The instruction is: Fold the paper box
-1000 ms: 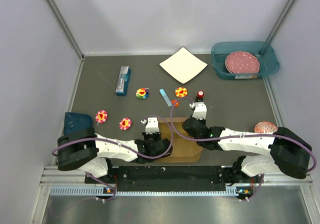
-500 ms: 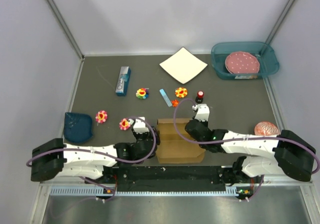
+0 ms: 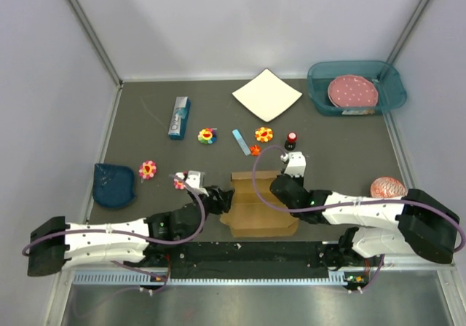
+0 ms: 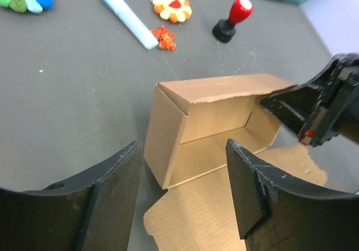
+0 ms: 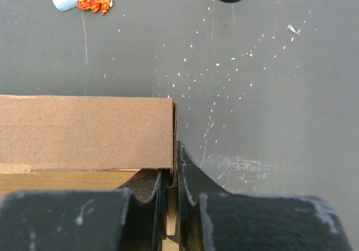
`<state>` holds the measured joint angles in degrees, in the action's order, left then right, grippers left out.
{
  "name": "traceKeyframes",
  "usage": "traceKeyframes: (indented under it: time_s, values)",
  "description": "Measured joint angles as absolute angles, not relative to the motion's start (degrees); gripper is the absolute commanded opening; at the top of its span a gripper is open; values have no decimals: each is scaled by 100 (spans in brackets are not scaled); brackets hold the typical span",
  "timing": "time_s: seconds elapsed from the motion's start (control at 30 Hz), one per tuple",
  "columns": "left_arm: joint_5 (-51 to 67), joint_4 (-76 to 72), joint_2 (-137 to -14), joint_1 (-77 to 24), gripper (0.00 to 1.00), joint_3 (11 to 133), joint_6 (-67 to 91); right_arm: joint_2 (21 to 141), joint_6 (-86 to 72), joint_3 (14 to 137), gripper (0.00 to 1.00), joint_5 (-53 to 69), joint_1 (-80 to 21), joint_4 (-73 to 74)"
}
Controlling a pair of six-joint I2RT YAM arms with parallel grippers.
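the paper box (image 3: 262,220) sits half-formed by the middle of the bench's (image 3: 145,122) near edge, the right end effector (image 5: 175,172) pinched on its right end, likely steadying it, the left end effector (image 4: 182,150) spread wide, empty, beside it.

Paper box (image 3: 255,220) front centre; stamp (image 3: 291,138) behind; tray (image 3: 316,97) far right.

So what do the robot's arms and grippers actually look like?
Both the left arm and the right arm have white shell segments joined by chunky black joints, with a thin purple cable looping loosely along each. The left gripper and right gripper are matte black, with two flat, tapered fingers.
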<state>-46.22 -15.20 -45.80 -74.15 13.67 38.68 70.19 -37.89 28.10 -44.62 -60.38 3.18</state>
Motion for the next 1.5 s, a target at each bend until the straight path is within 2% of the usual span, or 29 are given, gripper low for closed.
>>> traceKeyframes:
  time_s: [0.07, 0.3, 0.6, 0.87, 0.93, 1.2, 1.3, 1.4, 1.47, 1.5]
  values:
    - [-4584, -1782, -4318, -7415, 72, 1225, 3736, 7032, -3752, 2764, 0, -4552, -6060, 209]
    - [-4445, -2705, -4064, -7000, 73, 757, 3527, 7032, -3553, 2436, 0, -4923, -6254, -473]
    - [-3262, -3463, -5098, -5758, 73, 757, 3929, 7231, -3380, 2171, 0, -5426, -6493, -1249]
    - [-2445, -4104, -5961, -5564, 72, 819, 4152, 7561, -3343, 2182, 0, -5883, -6718, -1566]
    - [-2335, -4213, -6060, -5555, 70, 827, 4193, 7588, -3350, 2182, 0, -5944, -6759, -1573]
    - [-2145, -4469, -6372, -5511, 45, 827, 4274, 7631, -3599, 2263, 1, -6132, -6904, -1315]
    - [-2132, -4598, -6488, -5511, 42, 827, 4265, 7625, -3765, 2346, 16, -6154, -6941, -1044]
    - [-2145, -4689, -6569, -5502, 41, 825, 4252, 7607, -3972, 2379, 36, -6010, -6987, -705]
    - [-2147, -4740, -6622, -5492, 41, 825, 4246, 7601, -4088, 2375, 44, -5870, -7059, -307]
    - [-2147, -4762, -6643, -5492, 41, 823, 4237, 7579, -4123, 2377, 53, -5811, -7098, -132]
